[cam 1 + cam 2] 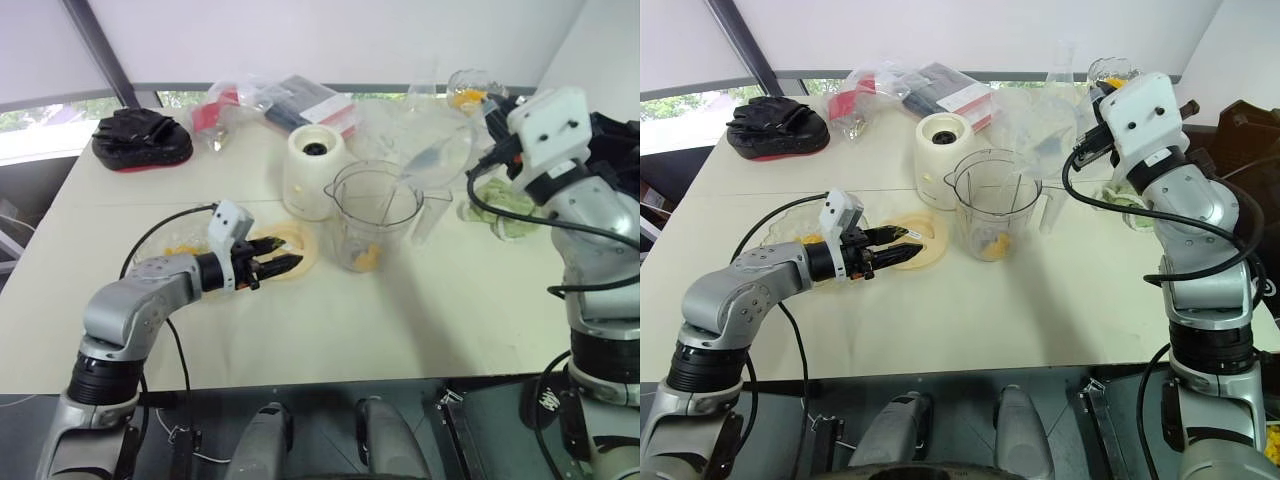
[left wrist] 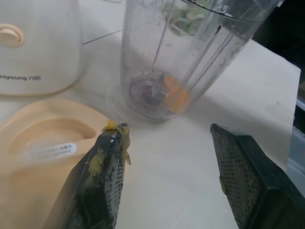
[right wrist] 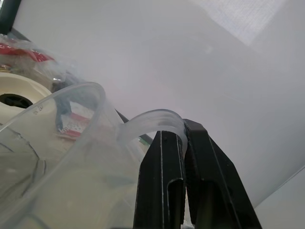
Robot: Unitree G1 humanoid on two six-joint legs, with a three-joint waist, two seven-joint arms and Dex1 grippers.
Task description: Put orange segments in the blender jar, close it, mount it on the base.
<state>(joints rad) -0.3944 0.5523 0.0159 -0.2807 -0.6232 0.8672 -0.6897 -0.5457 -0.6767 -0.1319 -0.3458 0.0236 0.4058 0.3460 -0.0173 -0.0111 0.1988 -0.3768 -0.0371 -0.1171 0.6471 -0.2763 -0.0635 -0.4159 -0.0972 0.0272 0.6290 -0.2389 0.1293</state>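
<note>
Black fingers (image 3: 183,143) pinched on clear cup's handle (image 3: 152,119), cream base (image 3: 19,93) beyond

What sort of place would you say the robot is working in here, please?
Probably an indoor test table set up for food preparation: a cream table by a window, with a blender jar, its base and food bags.

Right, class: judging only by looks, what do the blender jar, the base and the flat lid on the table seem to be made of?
The blender jar: clear, glossy ribbed plastic; the orange segments show through its wall.
The base: smooth cream-white plastic, probably, with a moulded knob and printed lettering.
The lid: cream-yellow, likely plastic, matte with a stuck-on label.
</note>
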